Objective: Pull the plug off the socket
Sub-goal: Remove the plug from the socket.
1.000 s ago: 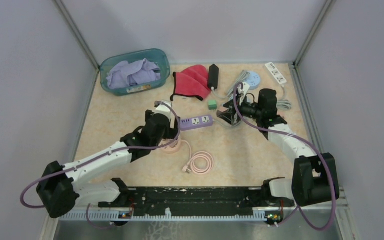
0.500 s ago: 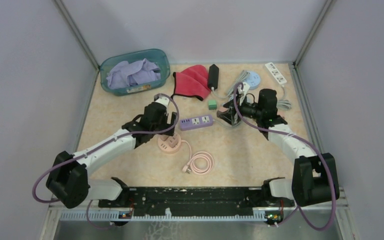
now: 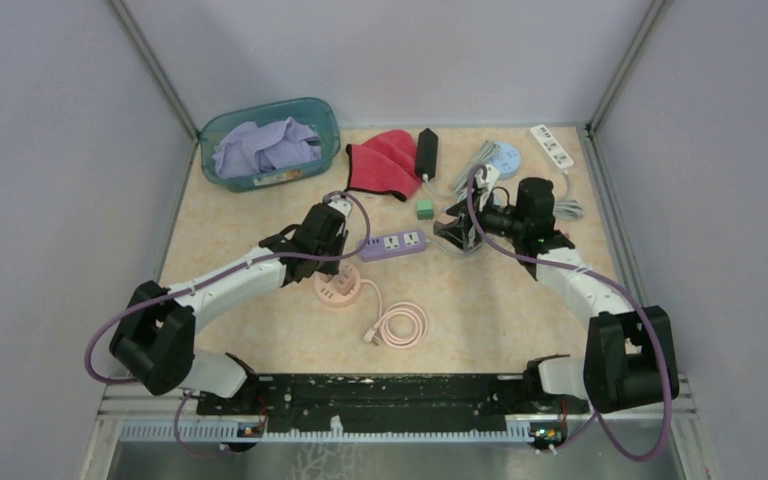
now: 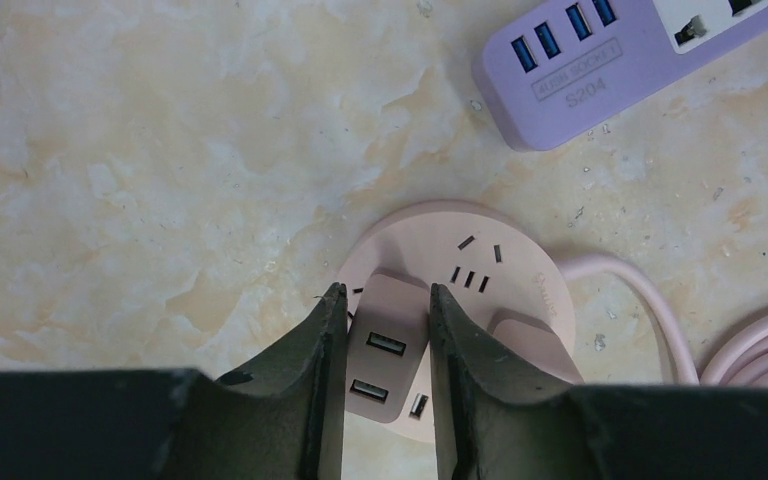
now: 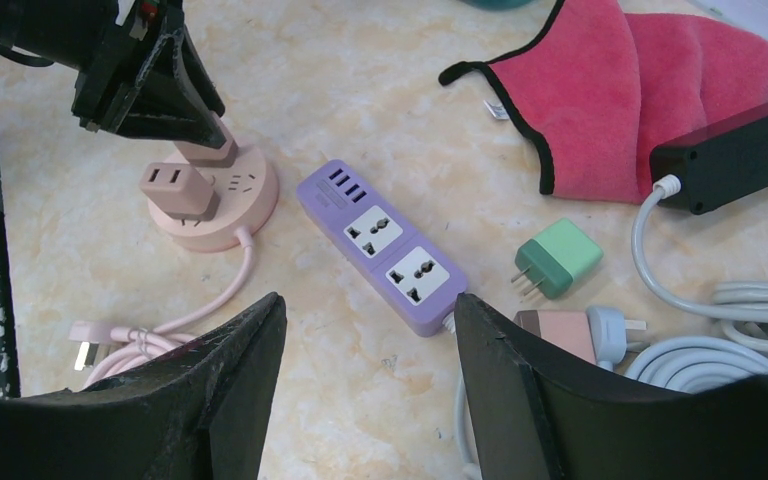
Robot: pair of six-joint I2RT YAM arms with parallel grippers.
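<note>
A round pink socket (image 4: 516, 268) lies on the table with two pink plugs standing in it. My left gripper (image 4: 388, 292) is closing on one plug (image 4: 392, 345), a block with two USB ports, its fingers on both sides. The second plug (image 5: 178, 188) stands free beside it. From above, the socket (image 3: 338, 292) sits just below the left gripper (image 3: 331, 258). My right gripper (image 5: 370, 300) hovers open over bare table near the purple power strip (image 5: 385, 245), holding nothing.
Close by are a green adapter (image 5: 558, 258), a red cloth (image 5: 640, 90), a black power strip (image 5: 730, 150) and grey cables. A coiled pink cable (image 3: 400, 325) lies in front of the socket. A teal basket (image 3: 270, 143) and a white strip (image 3: 551, 146) sit at the back.
My left arm moved down over the round socket, and its jaws went from wide open to closing on the USB plug. The right arm has not moved.
</note>
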